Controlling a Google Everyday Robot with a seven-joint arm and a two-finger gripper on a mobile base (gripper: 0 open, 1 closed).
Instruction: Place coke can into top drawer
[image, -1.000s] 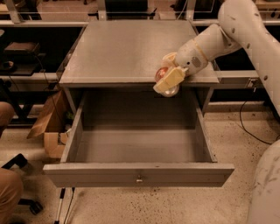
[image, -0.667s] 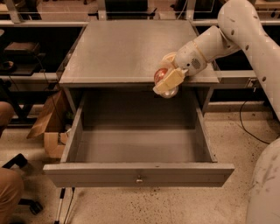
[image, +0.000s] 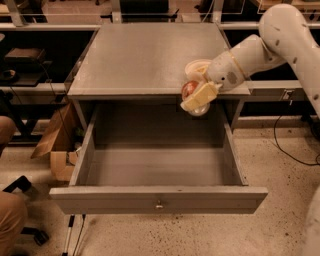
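Observation:
The coke can (image: 188, 90), red-orange, is held in my gripper (image: 196, 99) at the front right edge of the grey cabinet's top (image: 145, 55). The gripper's beige fingers (image: 201, 95) are shut on the can, which hangs over the back right part of the open top drawer (image: 100, 196). The drawer is pulled far out, its inside is bare, and a small metal knob (image: 159, 204) sits at the centre of its front panel. My white arm (image: 280, 35) reaches in from the upper right.
A beige round bowl (image: 196, 65) stands on the cabinet top just behind the gripper. A cardboard box (image: 52, 145) lies on the floor left of the cabinet. A person's leg (image: 9, 220) is at the lower left. A cable (image: 287, 150) runs over the floor at right.
The gripper with the can has shifted slightly right and down, still past the cabinet top's front edge and above the drawer. The drawer has not moved.

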